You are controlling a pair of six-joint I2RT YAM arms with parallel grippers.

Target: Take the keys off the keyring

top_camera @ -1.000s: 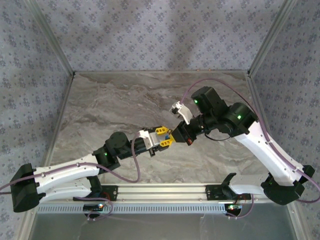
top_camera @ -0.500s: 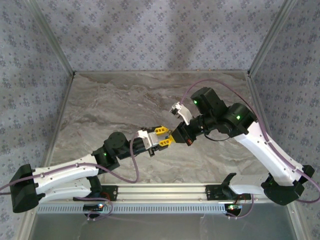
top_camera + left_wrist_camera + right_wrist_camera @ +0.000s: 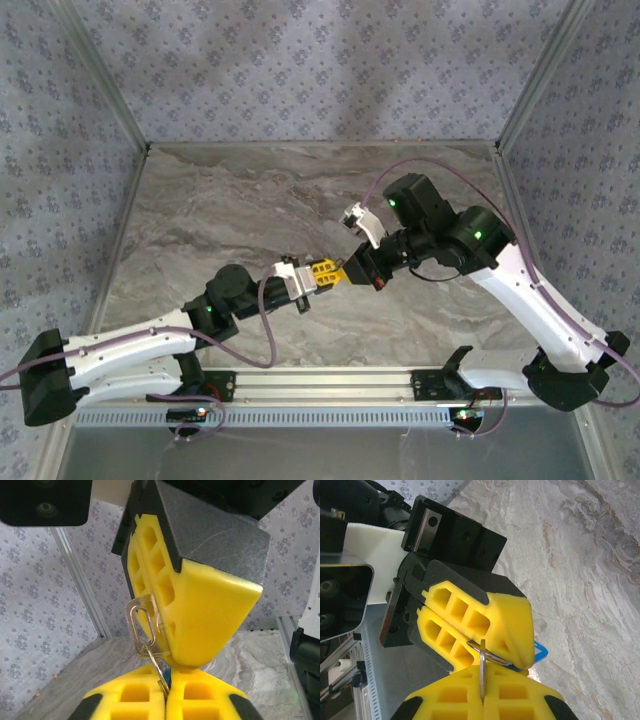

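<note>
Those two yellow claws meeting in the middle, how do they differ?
Seen from above, the left claw points rightward and the right claw points leftward, tips meeting. The blue key sticks out beside the left claw's tip, while a shiny oblong clip lies against the right claw's pad. Both are shut, pinching the thin metal keyring.
</note>
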